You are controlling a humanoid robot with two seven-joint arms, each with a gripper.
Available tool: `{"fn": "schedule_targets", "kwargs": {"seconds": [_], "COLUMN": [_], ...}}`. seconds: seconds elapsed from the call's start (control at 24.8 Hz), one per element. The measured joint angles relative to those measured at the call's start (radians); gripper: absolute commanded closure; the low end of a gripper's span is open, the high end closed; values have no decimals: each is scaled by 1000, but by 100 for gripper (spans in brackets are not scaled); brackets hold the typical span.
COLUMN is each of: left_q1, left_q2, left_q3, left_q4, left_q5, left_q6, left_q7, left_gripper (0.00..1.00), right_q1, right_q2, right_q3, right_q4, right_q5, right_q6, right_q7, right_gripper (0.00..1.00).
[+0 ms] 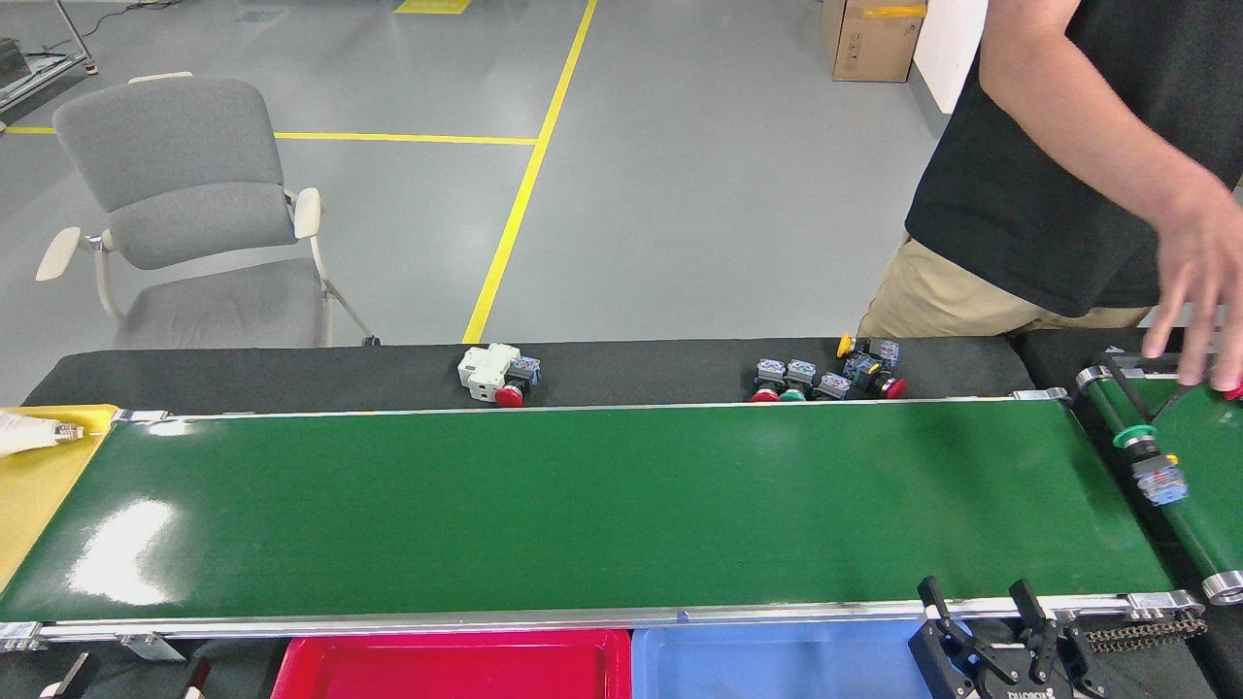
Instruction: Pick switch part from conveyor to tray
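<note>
The long dark-green conveyor [583, 505] runs across the view and no switch part lies on its belt. A switch part with a green cap [1151, 464] lies on the shorter green belt [1204, 485] at the right. More switch parts sit on the black surface behind the far rail: a white one with a red cap [497, 374] and a cluster [825, 377]. A red tray [456, 665] and a blue tray [777, 665] stand below the near rail. My right gripper [979, 597] is open at the near rail, bottom right. My left gripper [136, 673] shows only two spread fingertips, bottom left.
A person in a black shirt stands at the far right, one hand [1199, 291] reaching over the shorter belt. A grey chair [194, 223] stands behind the table on the left. A yellow surface [39, 485] with a white object [29, 432] adjoins the conveyor's left end.
</note>
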Motion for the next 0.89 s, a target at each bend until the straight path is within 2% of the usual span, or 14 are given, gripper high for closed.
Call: {"fn": "schedule_targets", "kwargs": {"seconds": [0.2,0.32,0.61,0.73,0.89], "left_q1": [5,5,-1,-5,-8], "left_q2": [-1,-4,-16,-16,-16], "left_q3": [5,6,13,19,24], "left_q4": [-3,-7,-6,-5,-3], "left_q5": [-8,-8,-8,-8,-8], "left_q6": [2,5,12,12,10], "left_q7": [-4,31,82,84,87], "left_gripper": [0,0,0,0,0], "right_q1": [24,13,-70,-112,-183], "right_q2": [12,12,-3,-41,-52], "right_q3": [5,5,5,4,4], "right_q4": [-2,-2,-1,3,55], "right_q5": [3,4,6,7,42], "right_q6": [3,0,-7,-1,1], "right_q7": [30,32,41,99,146], "right_gripper": [2,2,1,1,1]}}
